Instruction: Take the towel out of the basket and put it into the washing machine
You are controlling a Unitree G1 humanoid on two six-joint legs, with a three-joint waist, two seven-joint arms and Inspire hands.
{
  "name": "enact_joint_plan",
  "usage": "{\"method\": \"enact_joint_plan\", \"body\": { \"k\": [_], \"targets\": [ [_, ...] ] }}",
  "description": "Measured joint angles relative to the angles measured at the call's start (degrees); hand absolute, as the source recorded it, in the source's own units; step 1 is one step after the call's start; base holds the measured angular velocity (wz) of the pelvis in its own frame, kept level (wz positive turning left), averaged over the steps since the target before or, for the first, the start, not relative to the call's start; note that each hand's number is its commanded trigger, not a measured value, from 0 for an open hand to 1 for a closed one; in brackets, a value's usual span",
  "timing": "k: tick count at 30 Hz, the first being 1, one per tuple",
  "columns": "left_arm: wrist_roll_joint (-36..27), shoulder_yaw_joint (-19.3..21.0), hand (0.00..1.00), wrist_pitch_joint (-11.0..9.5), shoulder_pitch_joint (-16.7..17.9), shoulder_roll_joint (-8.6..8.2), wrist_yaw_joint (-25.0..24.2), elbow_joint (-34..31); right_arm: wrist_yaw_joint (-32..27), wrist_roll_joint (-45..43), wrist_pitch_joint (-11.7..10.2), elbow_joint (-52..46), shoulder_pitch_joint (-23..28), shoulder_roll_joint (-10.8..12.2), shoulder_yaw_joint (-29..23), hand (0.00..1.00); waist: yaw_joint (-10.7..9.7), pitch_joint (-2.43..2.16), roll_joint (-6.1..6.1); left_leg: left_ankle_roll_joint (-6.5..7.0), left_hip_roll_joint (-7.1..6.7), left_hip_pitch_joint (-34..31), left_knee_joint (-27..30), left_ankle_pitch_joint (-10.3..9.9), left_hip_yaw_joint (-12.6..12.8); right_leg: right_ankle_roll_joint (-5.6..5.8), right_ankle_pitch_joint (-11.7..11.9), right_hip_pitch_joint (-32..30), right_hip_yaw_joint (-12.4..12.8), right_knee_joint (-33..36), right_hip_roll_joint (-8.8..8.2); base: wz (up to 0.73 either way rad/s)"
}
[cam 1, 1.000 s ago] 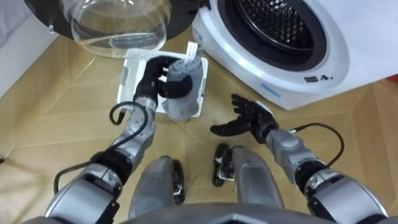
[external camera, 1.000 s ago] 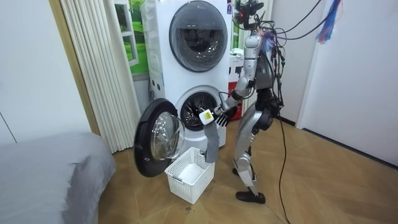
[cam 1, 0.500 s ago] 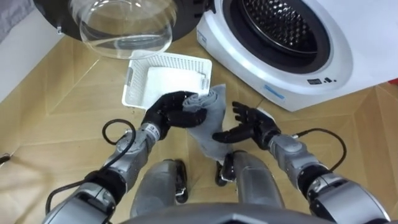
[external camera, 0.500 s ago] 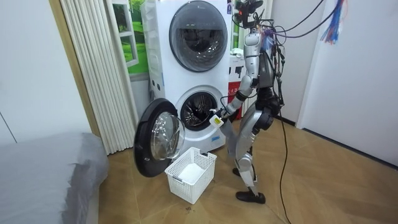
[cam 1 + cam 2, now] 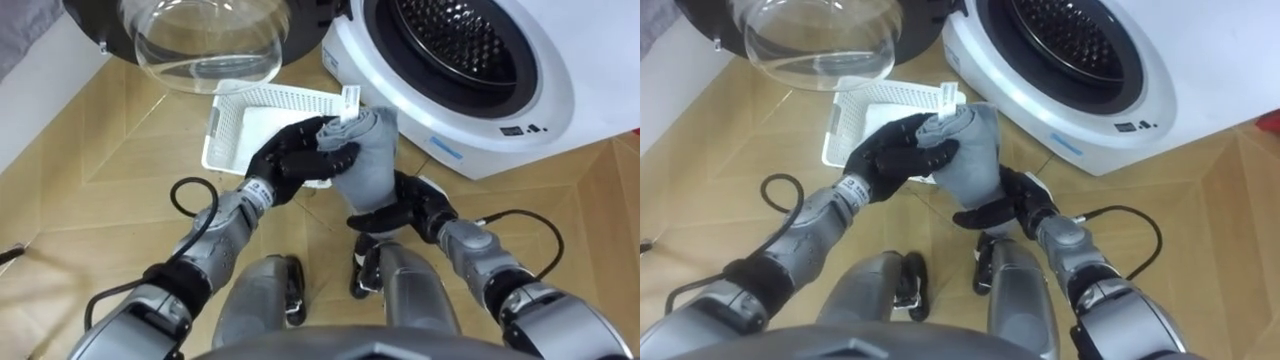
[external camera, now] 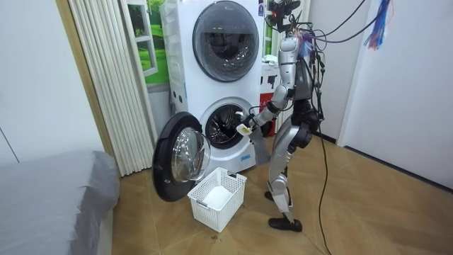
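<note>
Towel (image 5: 372, 160) – a grey bundle – hangs in the air in front of the robot, over the wooden floor (image 5: 100, 190) and just short of the washer (image 5: 520, 95). The left hand (image 5: 296, 160) is clenched round its upper end, dark fingers wrapped into the cloth, and a white tag (image 5: 348, 101) sticks up from the top of the bundle. The right hand (image 5: 408, 208) sits at 5 o'clock from the towel, touching its lower end from beneath; the fingers (image 5: 362, 219) that show are stretched out and loose under the cloth, not closed on it, while the palm is partly hidden behind the fabric.

At 10 o'clock from the towel a white basket (image 5: 213, 143) stands on the floor, and part of the left hand overlaps its near edge. The washer's drum (image 5: 450, 35) lies open at 1 o'clock from the towel. The door (image 5: 200, 45) – a dark ring round a glass bowl – is swung wide at 11 o'clock, beyond the basket.

From the room view the robot stands upright facing the washer, with the towel (image 6: 257, 145) drooping from its hands level with the opening. A second machine (image 6: 225, 42) is stacked above, and a grey bed (image 6: 49, 198) lies at 8 o'clock.
</note>
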Motion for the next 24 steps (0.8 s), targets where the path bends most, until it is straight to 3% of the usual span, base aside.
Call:
{"method": "enact_joint_plan", "body": {
  "k": [6, 7, 8, 16, 24],
  "targets": [
    [0.00, 0.71, 1.00, 0.69, -1.09, 0.15, -0.15, -3.73, 0.64, -0.15, -1.29, -0.22, -0.58, 0.07, -1.00, 0.00, -0.10, 0.06, 0.34, -0.19, 0.45, -1.10, -0.08, 0.10, -1.04, -0.23, 0.50, -0.04, -0.88, -1.52, 0.70, 0.05],
    [0.00, 0.71, 1.00, 0.85, -1.77, 0.29, -0.15, -3.73, 0.64, 0.04, -1.52, -0.19, -0.84, 0.01, -1.02, 0.30, -0.07, 0.09, 0.43, -0.19, 0.45, -1.23, -0.08, 0.10, -1.22, -0.24, 0.51, -0.02, -1.00, -1.64, 0.72, 0.06],
    [-0.23, 0.71, 1.00, 1.13, -2.51, 0.57, -0.24, -3.73, 0.64, 0.29, -1.67, -0.16, -1.08, 0.05, -1.02, 1.00, -0.07, 0.15, 0.52, -0.19, 0.45, -1.31, -0.02, 0.10, -1.32, -0.24, 0.51, -0.02, -1.12, -1.70, 0.71, 0.04],
    [-6.24, 0.77, 1.00, 1.92, -3.92, 1.00, -2.50, -3.73, -0.14, 0.47, -1.31, -1.28, -1.47, 0.06, -1.13, 1.00, -0.06, 0.13, 0.58, -0.19, 0.23, -0.34, -0.85, 0.13, -1.37, -0.12, 0.56, 0.72, -1.11, -2.45, 0.67, 0.00],
    [-6.58, 0.60, 1.00, 3.78, -3.93, 0.99, -4.84, -3.73, 0.47, 0.25, 0.66, -1.21, -0.93, 0.50, -1.13, 1.00, -1.44, 0.09, 0.29, -0.25, 0.03, 1.84, -2.91, 0.56, -1.34, 0.15, 0.83, 2.84, -1.22, -4.17, 0.76, 0.00]
  ]
}}
